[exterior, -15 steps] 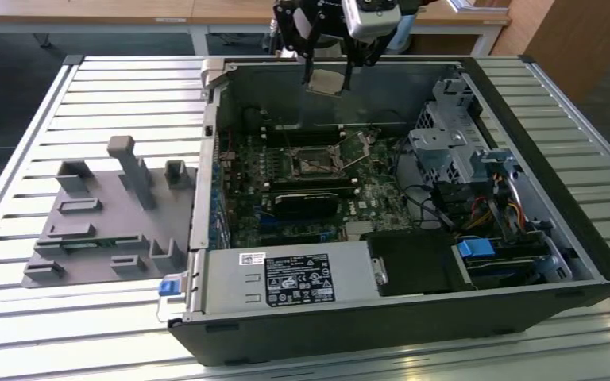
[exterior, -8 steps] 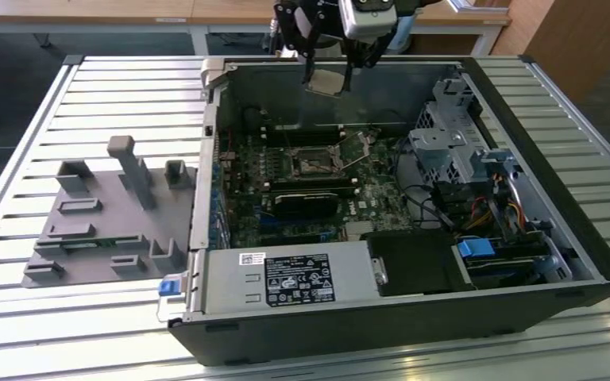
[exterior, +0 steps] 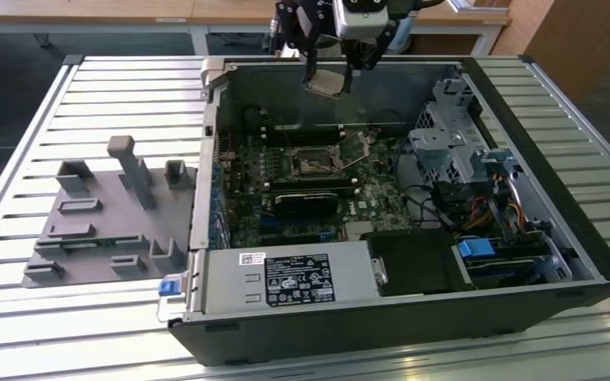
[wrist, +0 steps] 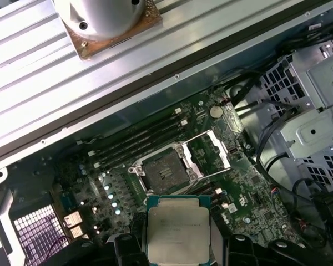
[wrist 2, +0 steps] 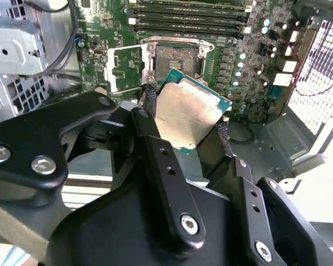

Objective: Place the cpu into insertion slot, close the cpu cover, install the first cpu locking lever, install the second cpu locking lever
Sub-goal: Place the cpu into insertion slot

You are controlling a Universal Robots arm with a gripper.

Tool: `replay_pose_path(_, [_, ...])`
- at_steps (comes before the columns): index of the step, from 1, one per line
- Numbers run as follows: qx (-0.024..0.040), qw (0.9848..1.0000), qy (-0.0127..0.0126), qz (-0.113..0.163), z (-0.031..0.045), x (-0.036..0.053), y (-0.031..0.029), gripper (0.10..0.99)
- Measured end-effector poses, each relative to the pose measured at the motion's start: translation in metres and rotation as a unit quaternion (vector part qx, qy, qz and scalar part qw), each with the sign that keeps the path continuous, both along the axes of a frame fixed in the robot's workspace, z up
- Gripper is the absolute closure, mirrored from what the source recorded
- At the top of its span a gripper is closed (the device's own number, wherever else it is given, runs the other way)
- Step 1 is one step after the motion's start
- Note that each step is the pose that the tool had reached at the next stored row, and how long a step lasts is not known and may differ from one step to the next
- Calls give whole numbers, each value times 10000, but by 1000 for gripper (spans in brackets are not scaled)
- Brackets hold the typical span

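1. Cpu sits between the two black fingers of the claw. The fingers are clamped on two opposite edges of the chip. Its silvery top shows in both wrist views.
2. In the exterior view the claw hangs with the cpu in the air over the far part of the open case, close to the far wall. The chip is a little tilted, and it touches nothing except the fingers.
3. The slot lies lower down on the green board, well apart from the cpu and nearer than it in the exterior view. The dark centre of the slot is bare, with a thin metal rim around it.
4. The cover is open. It is a thin silvery frame turned away to one side of the slot, and the board shows through its square window.
5. Long black memory sticks lie in a row just beside the slot, on the side away from the claw.
6. The case lies on its side on a slatted metal table. A power supply with a label fills the near edge of the case.
7. A grey fixture with several upright blocks stands on the table at the exterior view's left, well apart from the claw.
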State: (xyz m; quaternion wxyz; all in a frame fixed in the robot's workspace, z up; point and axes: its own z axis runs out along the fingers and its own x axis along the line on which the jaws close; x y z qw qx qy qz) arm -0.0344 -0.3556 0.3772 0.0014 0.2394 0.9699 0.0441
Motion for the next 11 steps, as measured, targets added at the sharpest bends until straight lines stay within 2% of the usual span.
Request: replay_pose_path(11, [0, 9996, 0, -270, -2, 0, 0, 545])
